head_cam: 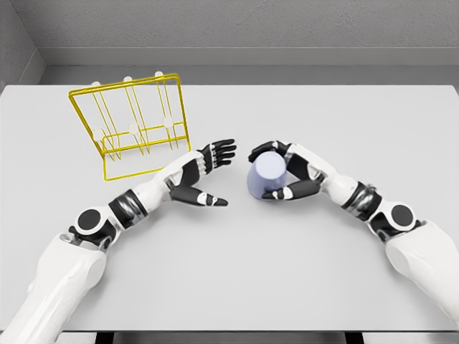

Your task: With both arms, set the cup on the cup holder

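Two white arms reach in over the table (287,272), one from each side. On the right side, the right hand (283,172) is wrapped around the cup (267,176). Its fingers curl over the far side of the cup and its thumb presses on the near side, so the cup is held tight in that hand. This cup is pale purple and it is tipped, with its round flat end turned up toward the camera. It sits just in front of the right palm, and I cannot tell if it touches the table. Over on the other side, the left hand (204,175) is wide open and holds nothing. Its fingers are spread and point toward the cup, with the thumb stretched out lower down. That open hand is near the cup but not touching it, with a gap between them. Behind the left hand and a bit to its left stands the holder (133,129), a yellow wire rack with white tips on its pegs.
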Tool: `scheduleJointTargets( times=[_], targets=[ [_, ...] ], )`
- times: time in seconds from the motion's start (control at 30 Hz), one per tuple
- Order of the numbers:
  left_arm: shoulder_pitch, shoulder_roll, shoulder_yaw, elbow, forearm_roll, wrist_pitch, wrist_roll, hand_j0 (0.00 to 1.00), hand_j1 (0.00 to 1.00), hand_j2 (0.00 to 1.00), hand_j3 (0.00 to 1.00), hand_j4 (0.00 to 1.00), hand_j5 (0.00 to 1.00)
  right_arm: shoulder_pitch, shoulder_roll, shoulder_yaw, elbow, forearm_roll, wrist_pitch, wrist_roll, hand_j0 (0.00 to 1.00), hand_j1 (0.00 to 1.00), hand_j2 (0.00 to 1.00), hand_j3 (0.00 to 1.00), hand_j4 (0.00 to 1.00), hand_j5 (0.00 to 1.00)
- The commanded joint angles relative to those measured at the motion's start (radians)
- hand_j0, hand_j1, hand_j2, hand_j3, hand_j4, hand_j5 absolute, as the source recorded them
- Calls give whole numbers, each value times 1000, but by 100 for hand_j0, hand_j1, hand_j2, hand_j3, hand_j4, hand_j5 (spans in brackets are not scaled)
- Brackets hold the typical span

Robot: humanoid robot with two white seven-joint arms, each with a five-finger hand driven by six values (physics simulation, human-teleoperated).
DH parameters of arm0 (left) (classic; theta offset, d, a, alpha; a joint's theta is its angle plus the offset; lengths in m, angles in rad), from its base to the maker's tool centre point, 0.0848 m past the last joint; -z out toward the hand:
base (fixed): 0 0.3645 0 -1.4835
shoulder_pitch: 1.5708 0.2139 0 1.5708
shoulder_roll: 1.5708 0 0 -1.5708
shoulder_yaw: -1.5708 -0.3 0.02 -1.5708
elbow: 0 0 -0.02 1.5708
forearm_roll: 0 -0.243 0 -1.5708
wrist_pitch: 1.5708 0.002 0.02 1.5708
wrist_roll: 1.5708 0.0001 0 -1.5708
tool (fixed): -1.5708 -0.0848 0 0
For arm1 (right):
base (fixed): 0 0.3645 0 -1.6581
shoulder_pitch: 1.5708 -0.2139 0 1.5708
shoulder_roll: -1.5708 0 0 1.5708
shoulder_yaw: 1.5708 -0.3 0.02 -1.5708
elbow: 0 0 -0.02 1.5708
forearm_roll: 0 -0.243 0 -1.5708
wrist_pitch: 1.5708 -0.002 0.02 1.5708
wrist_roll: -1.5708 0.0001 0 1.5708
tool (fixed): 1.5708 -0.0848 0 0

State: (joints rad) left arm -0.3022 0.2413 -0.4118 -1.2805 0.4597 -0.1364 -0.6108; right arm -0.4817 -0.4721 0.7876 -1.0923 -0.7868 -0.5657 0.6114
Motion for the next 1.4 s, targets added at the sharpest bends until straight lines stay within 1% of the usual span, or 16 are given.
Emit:
scheduleJointTargets(
  times=[0.0,0.1,0.2,0.33,0.37,0.43,0.47,0.5,0.6,0.67,0.7,0.73,0.87,0.97,1.27,1.37],
  targets=[
    [0,0,4,0,5,0,0,100,100,100,100,100,100,0,13,10,5,-6,1,-1,67,67,67,67,67,67],
    [0,0,4,0,5,0,0,100,100,100,100,100,100,0,15,18,9,-8,1,-1,67,67,67,67,67,67],
    [2,-7,4,-2,4,0,0,100,100,100,100,100,100,0,15,21,31,-8,1,-1,68,68,68,68,68,68],
    [6,-10,5,0,5,0,0,100,100,100,100,100,100,-2,29,22,46,-8,1,-1,69,69,69,69,69,69],
    [11,-10,27,-2,5,0,0,100,100,100,100,100,100,-2,29,22,48,-8,1,-1,69,69,69,69,69,69],
    [17,-10,34,-2,5,0,0,100,100,100,100,100,100,-2,36,22,48,-8,1,-1,71,71,71,71,71,71],
    [18,-10,42,-2,5,0,0,100,100,100,100,100,100,-2,41,24,48,-6,1,-1,74,74,74,74,74,74],
    [18,-10,47,-2,5,1,0,100,100,100,100,100,100,-2,41,24,48,-6,1,-1,75,75,75,75,75,75],
    [21,-11,45,-2,5,0,0,100,100,100,100,100,100,-3,43,32,48,-6,3,-1,82,82,82,82,82,82],
    [26,-11,41,-3,-1,-2,0,100,100,100,100,100,100,-6,43,33,48,0,3,-1,95,95,95,95,95,95],
    [26,-11,45,-5,-61,-3,0,100,100,100,100,100,100,-6,43,33,48,0,4,-1,97,97,97,97,97,97],
    [26,-13,45,-5,-81,-8,0,100,100,100,100,100,100,-6,41,33,48,1,4,-1,100,100,100,100,100,100],
    [28,-11,47,-5,-84,-11,0,100,100,100,100,100,100,-6,38,28,52,3,3,-1,100,100,100,100,100,100],
    [29,-17,47,-7,-84,-12,0,100,100,100,100,100,100,-8,35,27,71,3,1,-1,100,100,100,100,100,100],
    [29,-19,47,-8,-84,-12,0,100,100,100,100,100,100,-8,23,24,71,3,0,-1,100,100,100,100,100,100],
    [29,-36,47,-8,-82,-12,0,100,100,100,100,100,100,-9,12,25,71,4,1,-1,100,100,100,100,100,100]
  ],
)
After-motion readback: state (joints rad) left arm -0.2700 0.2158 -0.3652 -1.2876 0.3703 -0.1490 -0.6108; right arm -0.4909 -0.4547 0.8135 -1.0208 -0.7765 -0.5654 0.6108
